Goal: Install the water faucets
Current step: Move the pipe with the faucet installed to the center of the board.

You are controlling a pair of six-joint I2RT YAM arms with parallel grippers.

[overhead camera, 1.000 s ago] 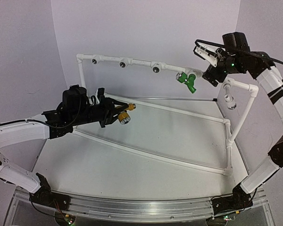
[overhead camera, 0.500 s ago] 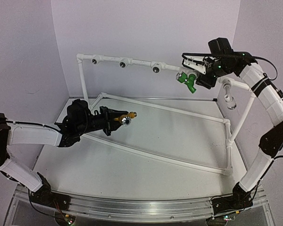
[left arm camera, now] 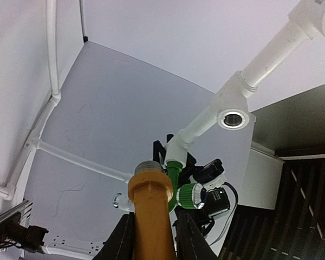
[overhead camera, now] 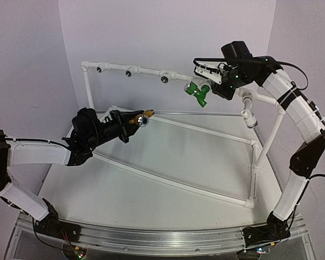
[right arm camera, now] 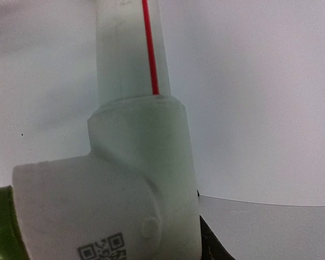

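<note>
Top external view: the left gripper (overhead camera: 129,122) has its fingers pinching the yellow-orange faucet (overhead camera: 140,119), held above the table (overhead camera: 151,203), threaded end towards the white pipe frame (overhead camera: 149,71). The green faucet (overhead camera: 197,92) sits on the top rail. The right gripper (overhead camera: 219,84) is just beside it; I can't tell how its fingers stand.

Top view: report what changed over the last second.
The right gripper moved left onto the pipe frame beside the green faucet, and the frame shifted left. The left gripper raised the yellow faucet toward it, still gripping. The green faucet stays mounted.
</note>
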